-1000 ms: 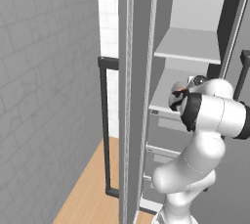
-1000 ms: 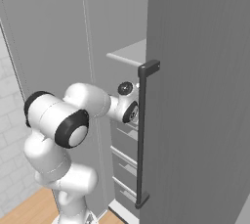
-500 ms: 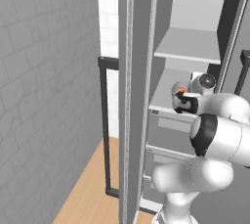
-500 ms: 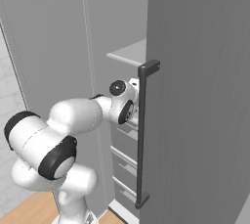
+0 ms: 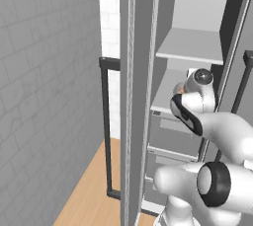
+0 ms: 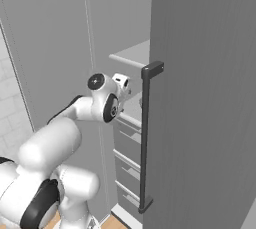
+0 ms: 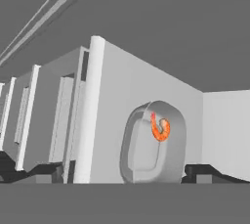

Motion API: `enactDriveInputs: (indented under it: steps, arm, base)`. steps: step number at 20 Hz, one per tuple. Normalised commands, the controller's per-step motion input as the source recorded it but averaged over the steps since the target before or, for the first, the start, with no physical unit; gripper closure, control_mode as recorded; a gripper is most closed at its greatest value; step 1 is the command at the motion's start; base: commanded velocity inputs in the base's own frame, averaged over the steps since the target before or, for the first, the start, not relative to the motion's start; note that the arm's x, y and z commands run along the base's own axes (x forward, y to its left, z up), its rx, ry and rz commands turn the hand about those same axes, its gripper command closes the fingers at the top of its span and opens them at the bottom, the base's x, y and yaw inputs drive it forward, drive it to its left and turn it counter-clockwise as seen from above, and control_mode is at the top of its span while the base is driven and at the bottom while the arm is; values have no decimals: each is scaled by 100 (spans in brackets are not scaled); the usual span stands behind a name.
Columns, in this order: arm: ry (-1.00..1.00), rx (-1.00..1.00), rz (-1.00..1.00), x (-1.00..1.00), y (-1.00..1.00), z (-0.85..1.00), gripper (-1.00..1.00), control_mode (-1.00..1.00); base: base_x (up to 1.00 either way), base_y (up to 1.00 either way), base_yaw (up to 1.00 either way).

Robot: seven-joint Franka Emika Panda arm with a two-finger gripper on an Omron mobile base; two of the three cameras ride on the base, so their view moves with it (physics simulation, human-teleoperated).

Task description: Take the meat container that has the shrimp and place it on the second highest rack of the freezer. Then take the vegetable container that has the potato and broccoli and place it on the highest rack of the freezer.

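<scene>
1. Meat container [image 7: 152,145] sits lower center of the hand view, a shallow grey oval tray lying flat on the second highest rack [image 7: 117,120]. The hand camera is rolled, so the shelf slab reads as an upright wall there.
2. Shrimp [image 7: 160,128] is in the tray's upper right, small, curled, orange-pink, with most of the tray floor bare.
3. Gripper [image 7: 126,175]: jaws spread wide, fingertips at the bottom left and bottom right of the hand view, one either side of the tray's near end. Nothing is between the pads that I can see; whether they touch the rim I can't tell.
4. Left base view: the wrist is at center right, just in front of the freezer [image 5: 138,96], level with the lower of the 2 shelves. The highest rack [image 5: 190,47] above it looks bare.
5. Handling, my read: light, rigid, thin-walled, smooth, probably slippery. The shrimp is loose and will slide if the tray tips, so keep it level.
6. Grip point: pinch the rim across the narrow width, near mid-length, not the rounded end.
7. Step 1 looks done; the vegetable container comes next.
</scene>
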Motion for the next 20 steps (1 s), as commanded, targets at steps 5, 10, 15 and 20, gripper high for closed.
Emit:
enactDriveInputs:
  steps: [5,10,15,20]
  arm:
    - [7,0,0,-71,42,15,-100,-100]
    - [21,2,0,-43,31,43,-100,-100]
    - [17,6,2,-50,7,38,-100,-100]
    - [13,4,5,-58,-1,28,-100,-100]
  base:
    - [0,0,0]
    - [0,0,0]
    - [0,0,0]
    - [0,0,0]
